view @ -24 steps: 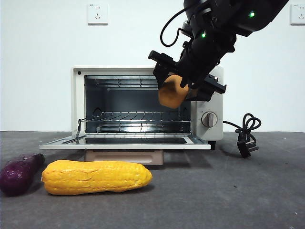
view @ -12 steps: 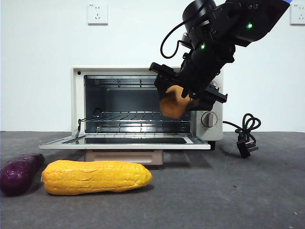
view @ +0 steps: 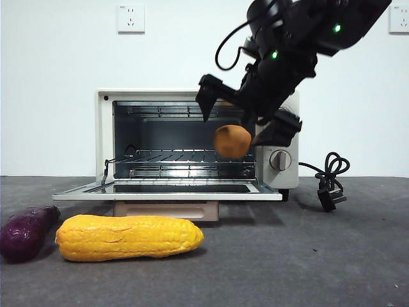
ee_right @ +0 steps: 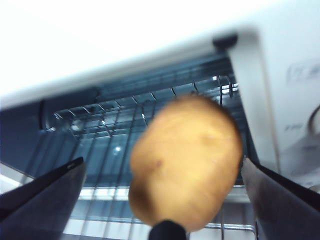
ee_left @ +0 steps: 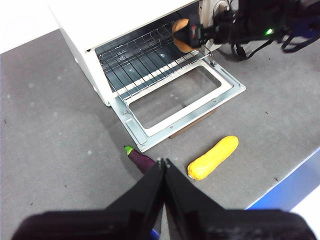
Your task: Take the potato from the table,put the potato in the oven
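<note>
The brown-orange potato [view: 232, 141] [ee_right: 185, 162] rests at the right side of the oven's mouth, on the wire rack [view: 179, 155]. My right gripper [view: 243, 118] [ee_right: 162, 162] straddles it, open, with both jaws spread clear of its skin. The cream-white oven [view: 102, 128] [ee_left: 75, 20] stands at the back of the dark grey table [view: 307, 256], its glass door [view: 166, 194] folded down flat. My left gripper [ee_left: 163, 165] is shut and held high above the table, away from the oven. In the left wrist view the potato [ee_left: 181, 34] shows at the oven's opening.
A long yellow corn cob [view: 128, 236] [ee_left: 212, 157] lies in front of the open door. A dark purple eggplant [view: 25, 231] [ee_left: 140, 160] lies beside it. The oven's black cord [view: 329, 179] is coiled by the oven's knob side.
My right gripper has opened and let go of the potato, which it held half a second ago. The potato has dropped slightly below the jaws.
</note>
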Motion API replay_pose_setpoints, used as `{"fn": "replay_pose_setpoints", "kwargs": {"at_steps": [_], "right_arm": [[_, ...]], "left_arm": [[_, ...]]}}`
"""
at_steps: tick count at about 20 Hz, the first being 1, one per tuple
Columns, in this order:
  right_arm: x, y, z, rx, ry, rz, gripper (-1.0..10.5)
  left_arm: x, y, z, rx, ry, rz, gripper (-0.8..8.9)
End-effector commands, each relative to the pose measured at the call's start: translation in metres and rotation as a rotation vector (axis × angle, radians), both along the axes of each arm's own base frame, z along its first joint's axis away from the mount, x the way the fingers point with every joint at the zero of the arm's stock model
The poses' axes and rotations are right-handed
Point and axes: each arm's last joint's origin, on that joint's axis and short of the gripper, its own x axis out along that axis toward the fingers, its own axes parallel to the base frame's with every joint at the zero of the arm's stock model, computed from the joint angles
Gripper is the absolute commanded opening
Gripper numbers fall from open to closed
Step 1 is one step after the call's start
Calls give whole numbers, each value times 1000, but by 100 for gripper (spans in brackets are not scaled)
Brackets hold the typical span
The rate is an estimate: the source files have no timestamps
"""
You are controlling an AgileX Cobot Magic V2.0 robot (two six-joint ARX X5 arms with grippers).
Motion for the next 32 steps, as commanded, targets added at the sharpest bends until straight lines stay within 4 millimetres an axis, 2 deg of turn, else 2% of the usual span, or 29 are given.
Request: {"fn": "replay_pose_setpoints", "kwargs": {"at_steps": [1, 7, 12, 16, 20, 25, 29, 32], "right_arm": [[-6, -5, 15, 10, -13, -3, 522], [-38, -22, 48, -113, 94, 62, 517], [-68, -37, 73, -192, 147, 227, 504], [-100, -53, 94, -259, 177, 351, 504], [-132, -71, 112, -315, 198, 407, 504], [-174, -96, 131, -335, 222, 416, 504], [-221, -124, 149, -315, 180, 408, 504], [-248, -140, 156, -282, 158, 392, 504]], "left_arm": [[5, -2, -2, 1, 11, 4, -8], [33, -15, -6, 0, -15, 1, -8], [63, -31, -29, -50, 4, -65, -8], [93, -39, -60, -65, 41, -36, -8], [125, -36, -92, -117, 82, -11, -8], [177, -16, -128, -208, 164, 32, -9], [235, 14, -181, -385, 334, 70, -9], [263, 26, -224, -445, 436, 98, -9]]}}
